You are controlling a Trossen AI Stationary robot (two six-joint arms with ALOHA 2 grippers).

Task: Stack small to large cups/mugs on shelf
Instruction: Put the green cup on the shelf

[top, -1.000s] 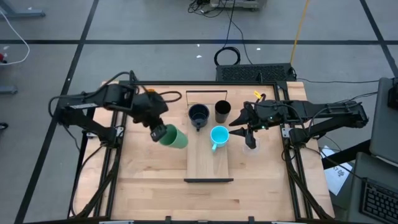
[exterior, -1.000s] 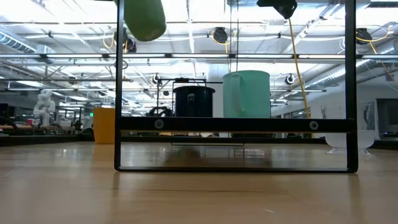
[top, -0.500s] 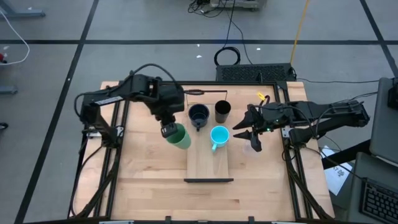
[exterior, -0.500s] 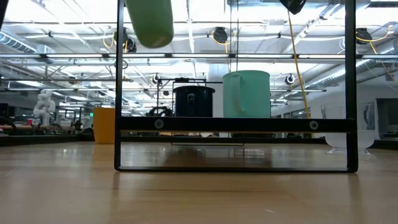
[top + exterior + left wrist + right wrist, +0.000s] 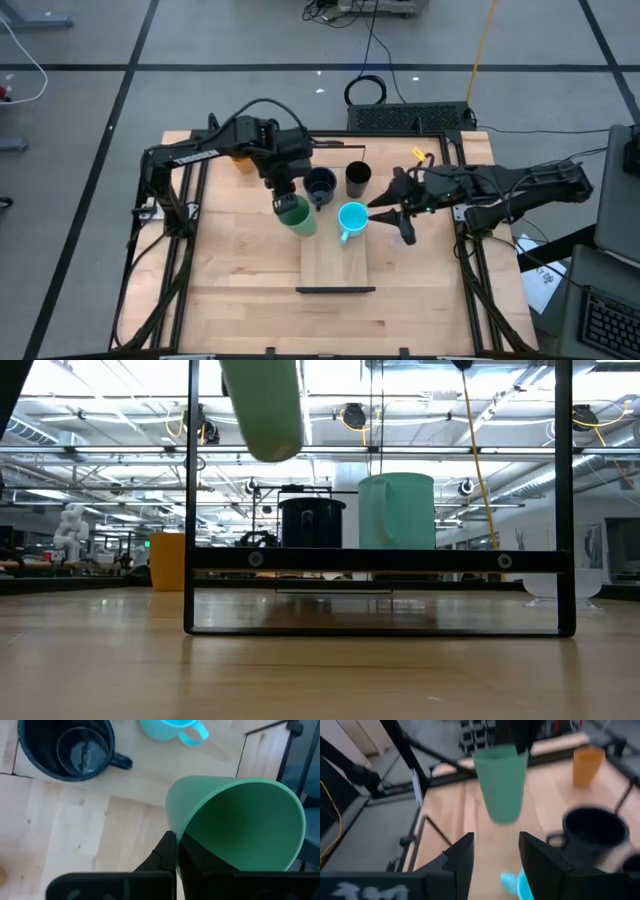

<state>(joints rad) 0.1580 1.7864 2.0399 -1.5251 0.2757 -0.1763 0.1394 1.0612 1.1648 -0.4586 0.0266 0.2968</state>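
Note:
My left gripper [image 5: 283,195] is shut on the green cup [image 5: 298,217], held high over the table just left of the shelf [image 5: 335,255]. On the shelf's far half stand the dark mug [image 5: 320,185], the tall black cup [image 5: 358,178] and the bright blue mug [image 5: 352,217], each on its base. My right gripper [image 5: 382,208] hovers open and empty to the right of the blue mug. The orange cup [image 5: 587,765] stands on the table at the far left. The small clear cup [image 5: 560,585] rests on the table right of the shelf. My left gripper holds the green cup by its rim [image 5: 172,827], one finger outside the wall [image 5: 167,851] and one inside the mouth. The fingers come from above, slanting down. The cup [image 5: 262,405] hangs below them, mouth up, tilted and lifted clear of the table.
Black metal frames stand along the table's left [image 5: 165,240] and right [image 5: 470,250] sides. The shelf's near half [image 5: 335,270] is bare wood, with a dark strip at its near end [image 5: 335,290]. Cables and a keyboard lie beyond the table's right edge.
My left gripper has carried the green cup toward the table's right, up to the shelf's left edge beside the dark mug, rolling its wrist on the way. The cup stays lifted clear and now hangs steeper.

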